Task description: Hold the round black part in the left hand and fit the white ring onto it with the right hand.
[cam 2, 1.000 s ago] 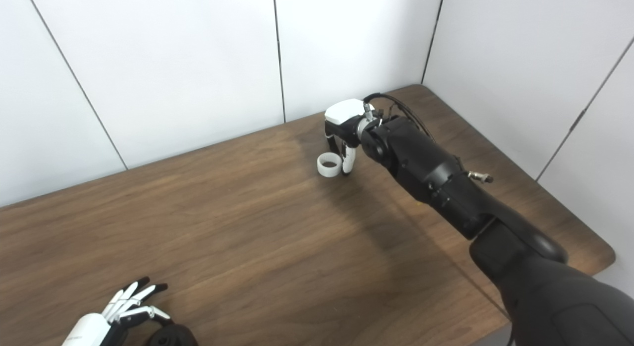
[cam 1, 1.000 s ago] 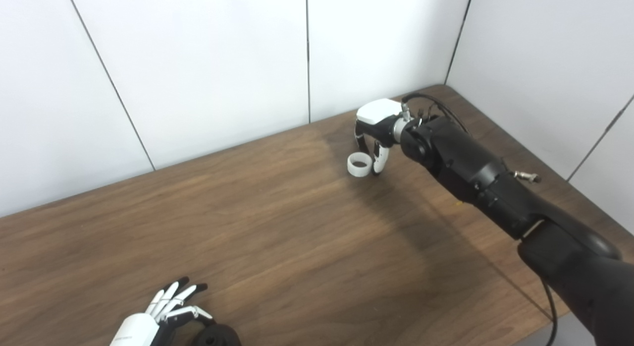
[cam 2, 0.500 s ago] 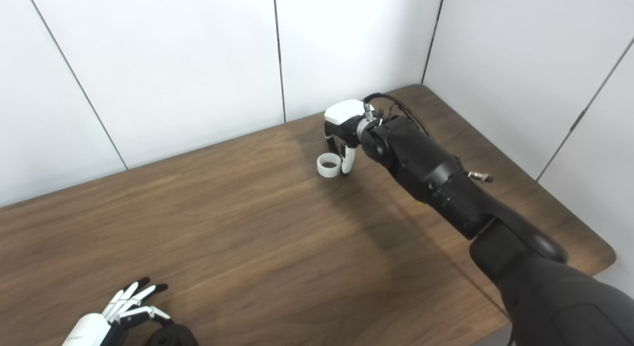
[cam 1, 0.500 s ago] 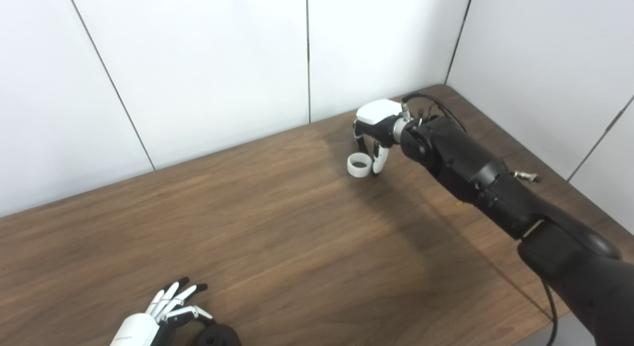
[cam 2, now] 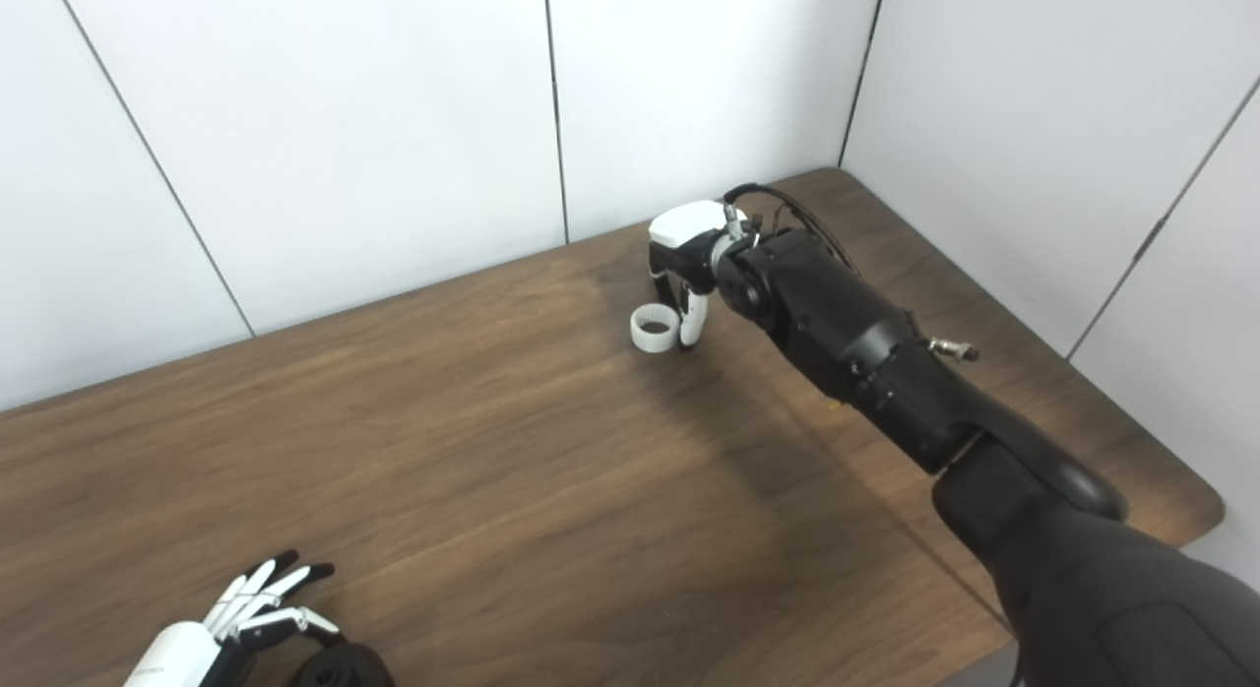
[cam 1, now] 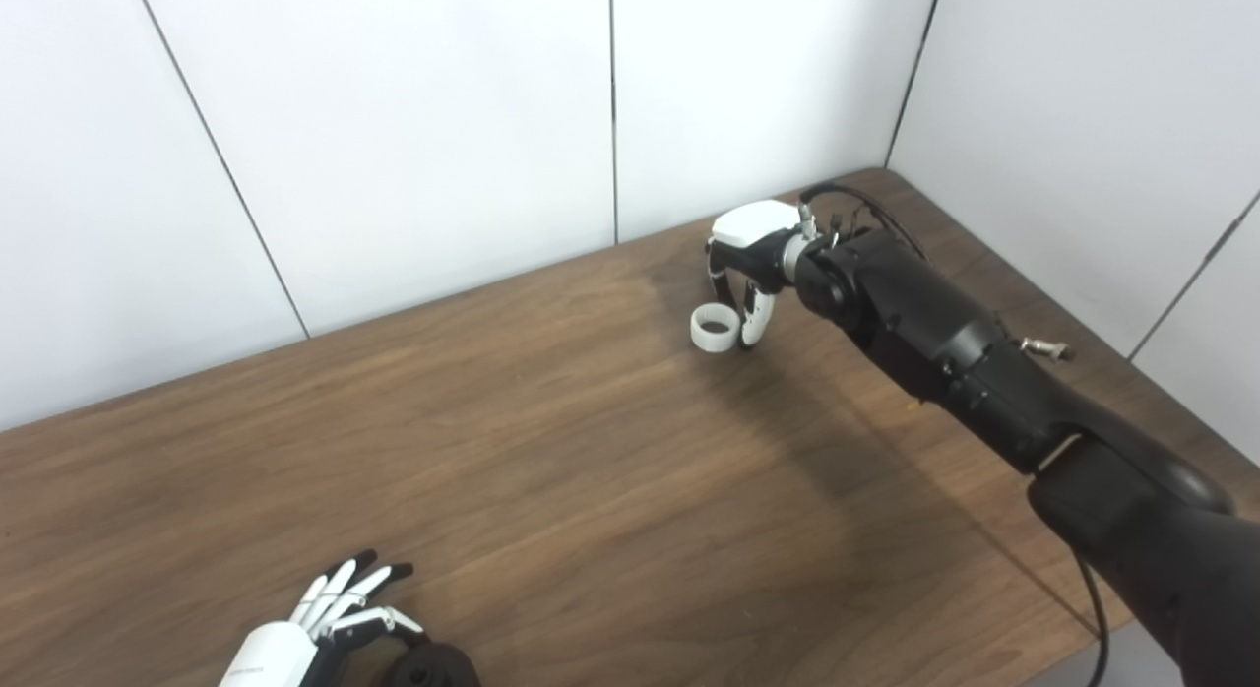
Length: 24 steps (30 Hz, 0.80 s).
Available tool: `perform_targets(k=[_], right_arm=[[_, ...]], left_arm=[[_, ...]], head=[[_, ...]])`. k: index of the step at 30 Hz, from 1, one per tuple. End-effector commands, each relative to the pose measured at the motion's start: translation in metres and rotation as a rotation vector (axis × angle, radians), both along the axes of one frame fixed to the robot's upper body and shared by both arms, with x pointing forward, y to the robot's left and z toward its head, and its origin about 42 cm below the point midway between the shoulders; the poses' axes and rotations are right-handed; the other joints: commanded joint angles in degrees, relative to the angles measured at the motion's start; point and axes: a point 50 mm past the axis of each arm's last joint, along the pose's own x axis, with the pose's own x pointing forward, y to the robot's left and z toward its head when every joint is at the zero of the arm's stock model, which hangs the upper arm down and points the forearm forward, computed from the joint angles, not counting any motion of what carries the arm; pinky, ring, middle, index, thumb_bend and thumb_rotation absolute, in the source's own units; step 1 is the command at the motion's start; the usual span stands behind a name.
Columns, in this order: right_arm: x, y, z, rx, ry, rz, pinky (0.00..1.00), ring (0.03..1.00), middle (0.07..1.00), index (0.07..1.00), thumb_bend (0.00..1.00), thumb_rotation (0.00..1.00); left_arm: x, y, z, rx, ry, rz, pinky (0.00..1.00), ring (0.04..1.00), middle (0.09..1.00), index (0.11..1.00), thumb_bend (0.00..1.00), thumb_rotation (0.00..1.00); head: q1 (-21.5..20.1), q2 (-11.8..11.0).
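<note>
Low at the near left edge: left hand [cam 1: 295,636], fingers spread, holding nothing, just beside the round black part [cam 1: 430,665] on the counter [cam 1: 551,490]. Far right, near the wall: white ring [cam 1: 715,329] resting on the counter, right hand [cam 1: 745,274] arched over it, fingers curled down at its rim, grip not yet sure. Step in hand: picking up the ring. Next: close firmly, lift, carry toward the black part.
</note>
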Motion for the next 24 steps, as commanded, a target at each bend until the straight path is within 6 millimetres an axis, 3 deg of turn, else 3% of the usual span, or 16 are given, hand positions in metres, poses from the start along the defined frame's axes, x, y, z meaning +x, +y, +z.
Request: perform_targets(k=[1,10,12,13,24], right_arm=[[0.0077,-0.0008,0.0343,-0.010,-0.084,-0.011,0.96,0.999,0.949,0.498,0.52,0.16],[0.0087,0.0001,0.0355,-0.011,-0.076,-0.018,0.98,1.000,0.956,0.498,0.52,0.16],[0.0086,0.0005,0.0366,-0.009,-0.076,-0.019,0.98,1.000,0.957,0.647,0.75,0.27],[0.0086,0.0007,0.0372,-0.008,-0.075,-0.019,0.97,1.000,0.957,0.667,0.78,0.28],[0.0083,-0.0018,0.0415,0.007,-0.072,-0.032,0.97,1.000,0.973,0.796,0.90,0.34]], left_arm=[[-0.0058,0.0034,-0.0087,0.054,0.047,-0.022,1.00,0.991,0.906,0.480,0.52,0.05],[-0.0057,0.0041,-0.0090,0.059,0.047,-0.020,1.00,0.991,0.904,0.480,0.52,0.05],[-0.0056,0.0041,-0.0090,0.059,0.047,-0.020,1.00,0.992,0.905,0.480,0.52,0.05],[-0.0056,0.0041,-0.0091,0.060,0.045,-0.020,1.00,0.991,0.905,0.480,0.52,0.05],[-0.0047,0.0035,-0.0099,0.050,0.046,-0.020,1.00,0.992,0.906,0.480,0.52,0.05]], head=[[-0.01,0.02],[0.09,-0.03],[0.09,-0.03],[0.09,-0.03],[0.13,-0.25]])
